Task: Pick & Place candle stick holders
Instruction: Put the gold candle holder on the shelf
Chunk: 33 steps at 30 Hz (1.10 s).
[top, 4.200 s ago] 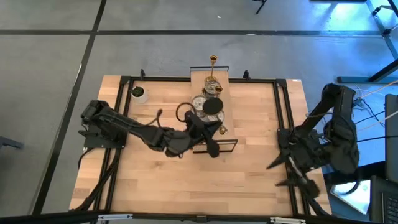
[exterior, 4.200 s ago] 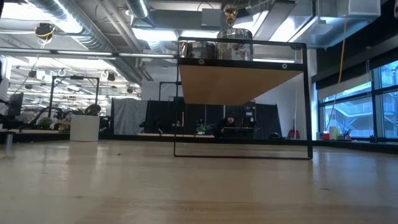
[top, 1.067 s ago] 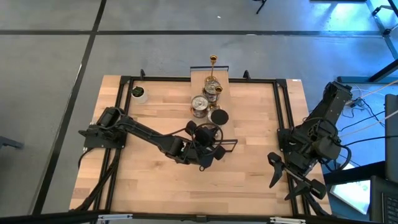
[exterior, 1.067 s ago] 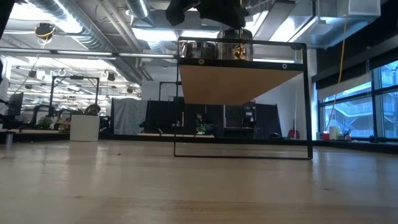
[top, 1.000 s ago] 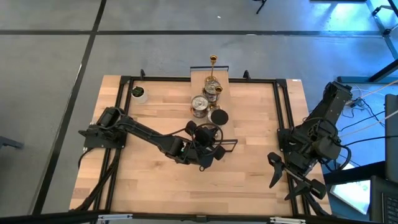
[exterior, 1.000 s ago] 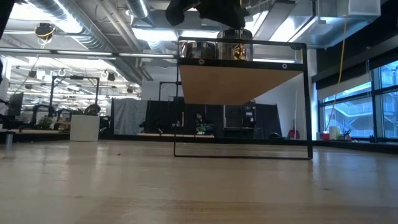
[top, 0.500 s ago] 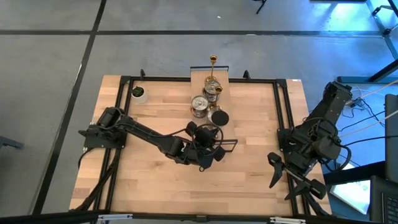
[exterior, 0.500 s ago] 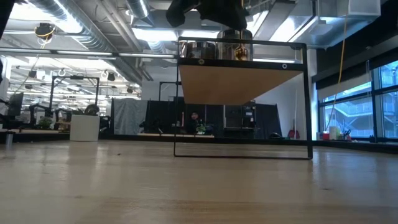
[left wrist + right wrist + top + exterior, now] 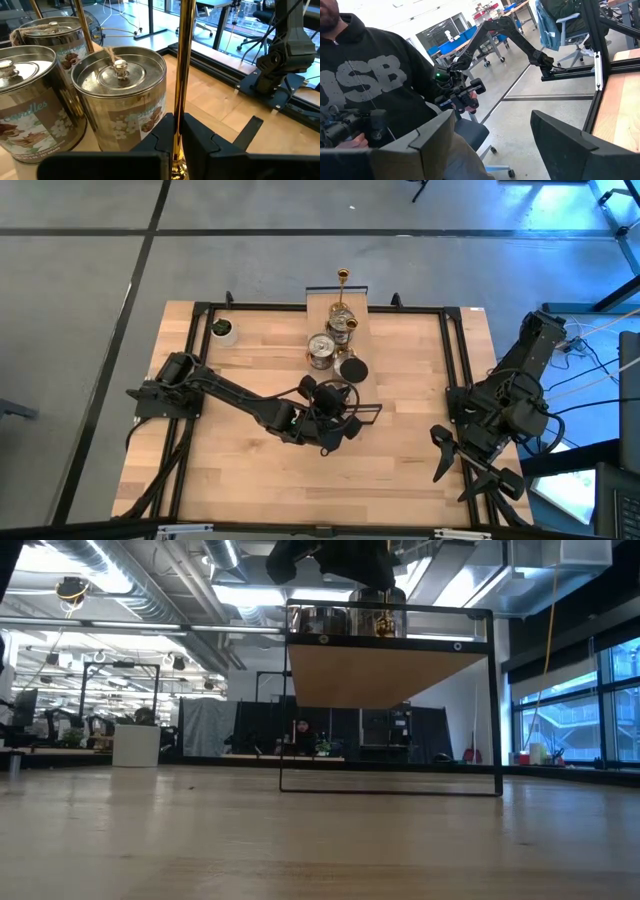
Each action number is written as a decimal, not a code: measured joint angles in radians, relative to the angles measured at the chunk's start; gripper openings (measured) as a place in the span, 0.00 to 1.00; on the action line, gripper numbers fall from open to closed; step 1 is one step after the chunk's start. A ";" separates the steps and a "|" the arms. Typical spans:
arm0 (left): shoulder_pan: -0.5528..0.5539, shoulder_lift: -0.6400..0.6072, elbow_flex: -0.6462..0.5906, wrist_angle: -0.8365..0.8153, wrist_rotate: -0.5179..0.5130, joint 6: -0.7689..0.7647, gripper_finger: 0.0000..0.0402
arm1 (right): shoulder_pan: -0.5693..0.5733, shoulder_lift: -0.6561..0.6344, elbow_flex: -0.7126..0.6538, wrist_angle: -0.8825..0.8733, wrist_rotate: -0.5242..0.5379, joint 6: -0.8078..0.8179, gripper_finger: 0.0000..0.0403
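A raised wooden shelf (image 9: pixel 322 308) in a black frame stands mid-table. On it are squat silver lidded tins (image 9: pixel 120 95) (image 9: pixel 320 348) and slim brass candle stick holders (image 9: pixel 343 277). My left gripper (image 9: pixel 176 137) is over the shelf's near end (image 9: pixel 338 398), shut on one brass holder (image 9: pixel 181 60) beside the tins. In the low view that gripper (image 9: pixel 340 555) shows above the shelf. My right gripper (image 9: pixel 445 455) waits open over the table's right side, with nothing between its fingers (image 9: pixel 555 135). My left gripper pinches the brass holder's thin stem low down (image 9: pixel 177 131), just above its cup end, between its two fingers. The fingers come nearly level, slanting slightly down from the near left, and lie across the upright stem. Whether the base stands on the shelf I cannot tell.
A white cup with green inside (image 9: pixel 223 330) stands at the table's far left. Black frame rails (image 9: pixel 450 350) run along the table's sides. A person in a dark hoodie (image 9: pixel 375 90) is beyond the table's right side. Bare wood (image 9: pixel 400 420) lies right of the shelf.
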 joint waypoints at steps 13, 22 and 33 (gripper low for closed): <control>0.000 0.000 0.000 0.000 0.007 0.003 0.14 | 0.000 0.000 0.000 0.000 0.000 -0.001 0.66; 0.000 0.000 0.000 -0.001 0.027 0.003 0.20 | 0.000 0.000 0.000 0.000 0.001 -0.010 0.66; 0.000 0.000 0.000 -0.002 0.028 0.003 0.21 | 0.000 0.000 0.000 0.000 0.003 -0.011 0.66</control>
